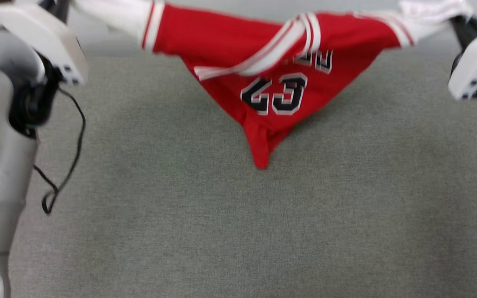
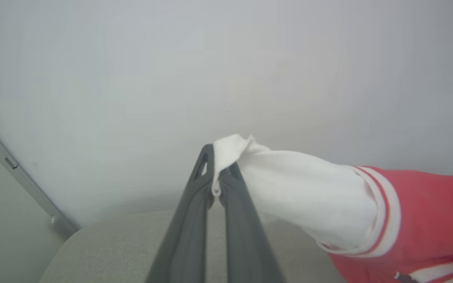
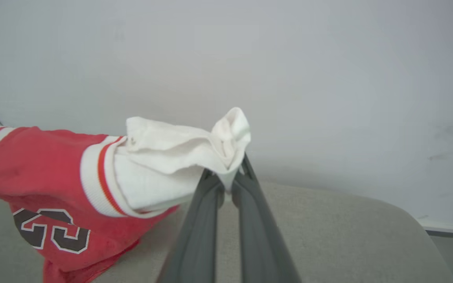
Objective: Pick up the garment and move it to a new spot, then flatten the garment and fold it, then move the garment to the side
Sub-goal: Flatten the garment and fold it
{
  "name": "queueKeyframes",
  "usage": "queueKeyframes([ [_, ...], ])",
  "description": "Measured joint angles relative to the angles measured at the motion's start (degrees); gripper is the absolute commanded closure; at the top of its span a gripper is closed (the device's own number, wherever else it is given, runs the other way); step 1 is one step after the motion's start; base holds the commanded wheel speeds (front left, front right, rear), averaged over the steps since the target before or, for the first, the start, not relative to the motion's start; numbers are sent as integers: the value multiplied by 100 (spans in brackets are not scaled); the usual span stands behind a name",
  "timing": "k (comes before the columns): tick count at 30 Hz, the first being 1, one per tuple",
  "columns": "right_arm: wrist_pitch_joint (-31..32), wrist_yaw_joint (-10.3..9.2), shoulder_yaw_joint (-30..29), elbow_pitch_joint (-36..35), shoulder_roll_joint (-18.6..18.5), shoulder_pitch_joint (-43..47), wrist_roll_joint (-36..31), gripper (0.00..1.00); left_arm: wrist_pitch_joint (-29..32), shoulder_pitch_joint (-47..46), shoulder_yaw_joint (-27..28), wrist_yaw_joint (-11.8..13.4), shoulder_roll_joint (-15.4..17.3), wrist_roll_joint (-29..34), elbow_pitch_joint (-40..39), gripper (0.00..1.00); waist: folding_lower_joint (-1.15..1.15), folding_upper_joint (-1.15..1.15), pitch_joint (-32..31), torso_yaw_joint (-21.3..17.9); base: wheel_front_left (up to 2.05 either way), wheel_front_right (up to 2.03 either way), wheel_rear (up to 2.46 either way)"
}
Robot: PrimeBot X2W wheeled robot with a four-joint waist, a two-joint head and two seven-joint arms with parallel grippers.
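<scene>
Two sleeve edges (image 2: 230, 147) clamped, garment (image 1: 222, 41) over cushion (image 1: 238, 227)

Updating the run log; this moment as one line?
garment: lifted, stretched | left gripper: shut on white sleeve | right gripper: shut on other sleeve | lowest tip: near grey surface
</scene>
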Motion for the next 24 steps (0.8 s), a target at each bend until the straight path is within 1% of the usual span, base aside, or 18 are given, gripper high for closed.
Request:
queueKeyframes([
  [8,-504,1,311,444,-227,-1771,-218,100,-648,-1681,127,-146,-62,267,953,100,0,0,638,-35,0,0,0],
  [15,-1176,1,592,724,-216,-3116,-403,100,-1330,-2930,296,-237,145,499,1365,100,1,0,1308,-137,0,0,0],
  [18,-1461,1,702,818,-216,-3586,-491,100,-1549,-3318,360,-261,192,528,1426,100,1,0,1590,-177,0,0,0],
  [24,-1714,1,902,1155,-188,-4204,-493,100,-1827,-3714,458,-337,186,475,1578,100,1,0,2124,-207,0,0,0],
])
